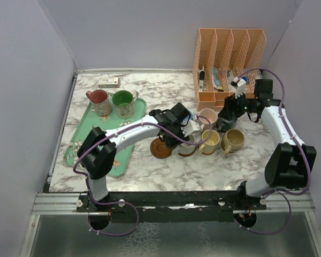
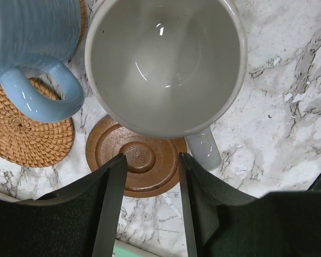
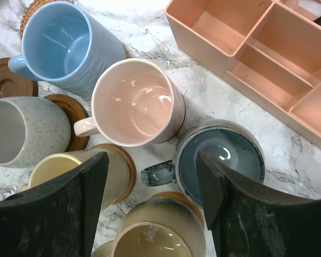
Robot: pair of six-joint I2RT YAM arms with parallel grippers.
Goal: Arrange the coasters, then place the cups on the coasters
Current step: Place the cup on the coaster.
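Cups cluster mid-table, just in front of the peach organizer [image 3: 257, 48]. Six stand close together: blue mug [image 3: 64, 43], pink mug [image 3: 134, 101], grey-teal mug [image 3: 222, 160], cream mug [image 3: 21, 131], yellow mug [image 3: 75, 171], tan mug [image 3: 155, 230]. The red mug [image 1: 99, 99] and green mug [image 1: 123, 100] stand side by side on the mint-green tray [image 1: 83, 139] at left, well apart from the rest.

The ringed wooden coaster [image 2: 136, 160] lies flat on the marble table [image 1: 150, 171], beside the cream mug. The woven coaster [image 2: 27, 128] lies just beside it, below the blue mug's handle.

Left gripper [image 2: 151, 158]: jaws partly open, nothing between them, poised over the ringed wooden coaster.

Right gripper [image 3: 150, 158]: jaws wide apart, holding nothing, above the gap among the pink, yellow, tan and grey-teal mugs. The grey-teal mug's handle shows between the fingers; no contact visible.
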